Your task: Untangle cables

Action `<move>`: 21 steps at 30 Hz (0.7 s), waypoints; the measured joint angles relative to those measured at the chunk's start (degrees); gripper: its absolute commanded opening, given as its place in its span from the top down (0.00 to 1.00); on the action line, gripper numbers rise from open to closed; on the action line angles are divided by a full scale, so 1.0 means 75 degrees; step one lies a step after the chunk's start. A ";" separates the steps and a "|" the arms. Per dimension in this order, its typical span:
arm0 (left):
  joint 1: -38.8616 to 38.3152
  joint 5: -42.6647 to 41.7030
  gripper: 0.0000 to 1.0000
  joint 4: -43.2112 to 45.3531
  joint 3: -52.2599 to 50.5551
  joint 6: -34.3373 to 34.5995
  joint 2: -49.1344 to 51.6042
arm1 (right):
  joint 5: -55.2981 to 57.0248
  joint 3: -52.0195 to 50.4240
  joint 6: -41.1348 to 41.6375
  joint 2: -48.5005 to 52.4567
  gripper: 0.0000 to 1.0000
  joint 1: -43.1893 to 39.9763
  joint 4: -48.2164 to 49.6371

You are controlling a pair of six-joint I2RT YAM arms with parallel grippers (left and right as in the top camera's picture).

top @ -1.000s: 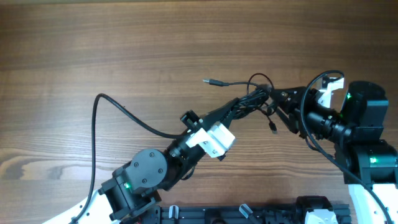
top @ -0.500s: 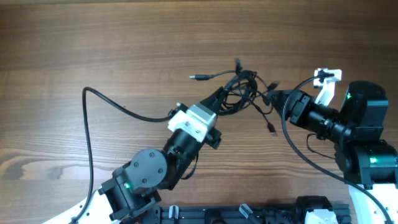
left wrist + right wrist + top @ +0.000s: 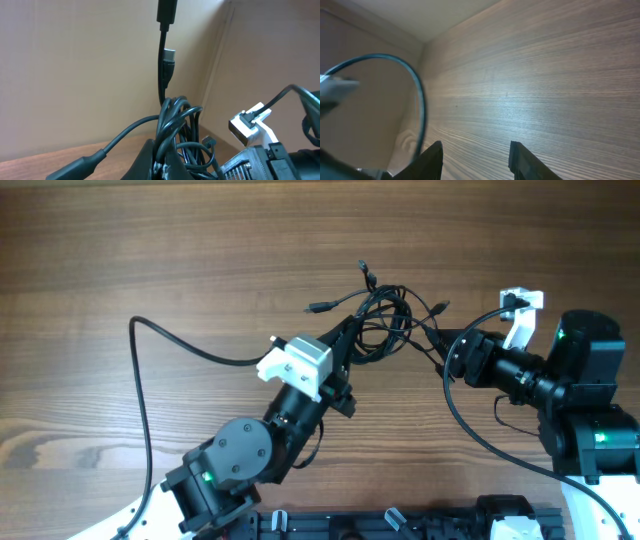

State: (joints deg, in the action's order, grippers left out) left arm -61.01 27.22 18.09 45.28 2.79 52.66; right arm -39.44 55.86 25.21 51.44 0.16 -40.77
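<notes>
The cables [image 3: 385,325] are a looped bunch of thin black cords, lifted over the middle of the wooden table [image 3: 200,250]. Plug ends stick out to the left [image 3: 315,307], up [image 3: 365,268] and right [image 3: 440,307]. My left gripper [image 3: 347,340] is shut on the bunch's left side. In the left wrist view the cords [image 3: 172,120] rise from the jaws [image 3: 162,162], with a silver plug [image 3: 170,56] above. My right gripper [image 3: 443,350] is just right of the bunch. In the right wrist view it [image 3: 477,160] is open with only bare table between the fingers.
The left arm's thick black cable [image 3: 140,380] arcs over the table's left half. The right arm's thick cable [image 3: 455,410] loops beside its wrist and also shows in the right wrist view [image 3: 420,100]. The arm bases stand at the front edge.
My left gripper has moved up and to the left with the bunch, which has spread into looser loops. My right gripper is still part open and has stayed in about the same place.
</notes>
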 measured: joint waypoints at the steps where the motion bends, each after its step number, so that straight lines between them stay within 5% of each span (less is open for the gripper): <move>1: 0.0000 -0.0003 0.96 -0.0003 0.0000 0.0017 0.0038 | -0.0044 0.0000 -0.0003 0.0000 0.56 0.0000 0.0023; 9: 0.0000 0.0551 0.96 0.0050 0.0000 0.0017 0.0055 | -0.0105 0.0000 -0.0128 0.0000 0.60 0.0000 0.0096; 21: 0.0000 0.1658 0.96 0.0052 0.0000 0.0052 0.0020 | -0.0376 0.0000 -0.2241 -0.0248 0.57 0.0000 0.0793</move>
State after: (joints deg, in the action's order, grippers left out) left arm -61.01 39.66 18.48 45.28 3.18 52.82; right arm -42.26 55.86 8.40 49.58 0.16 -34.83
